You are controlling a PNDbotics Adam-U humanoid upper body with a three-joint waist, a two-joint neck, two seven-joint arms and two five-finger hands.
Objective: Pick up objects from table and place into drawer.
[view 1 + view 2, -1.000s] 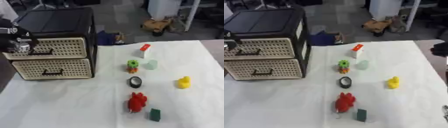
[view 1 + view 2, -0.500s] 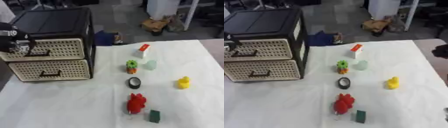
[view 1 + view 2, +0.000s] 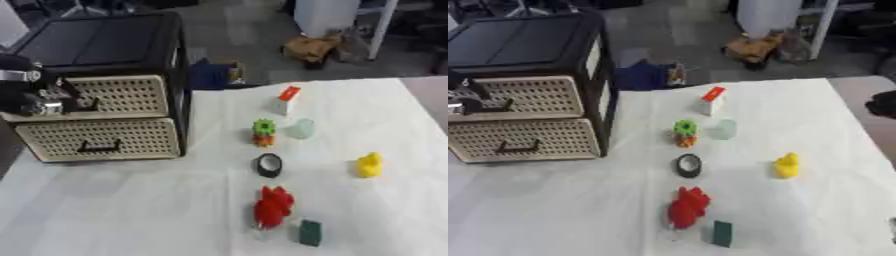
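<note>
1. The left hand [image 3: 39, 97] is at the front of the upper drawer [image 3: 114, 95] of the black cabinet [image 3: 96, 45], at the handle [image 3: 83, 104] on the drawer's left part. The fingers seem curled at the handle, but I cannot tell for sure if they grasp it.
2. The drawer looks closed, so I judge the opening comes first. The pull must go toward the robot, straight out from the drawer front.
3. The right hand is only partly visible, at the right edge of the right eye view.
4. The objects wait on the white bench [image 3: 131, 210], well apart from the left hand, to its right. They lie in a loose line running away from the robot: a dark green block [image 3: 310, 232], a red toy [image 3: 272, 206], a black ring [image 3: 269, 165], a green and orange piece [image 3: 263, 132], a pale cup shape [image 3: 302, 128], a red and white box [image 3: 285, 99]. A yellow duck [image 3: 369, 165] sits more to the right.
</note>
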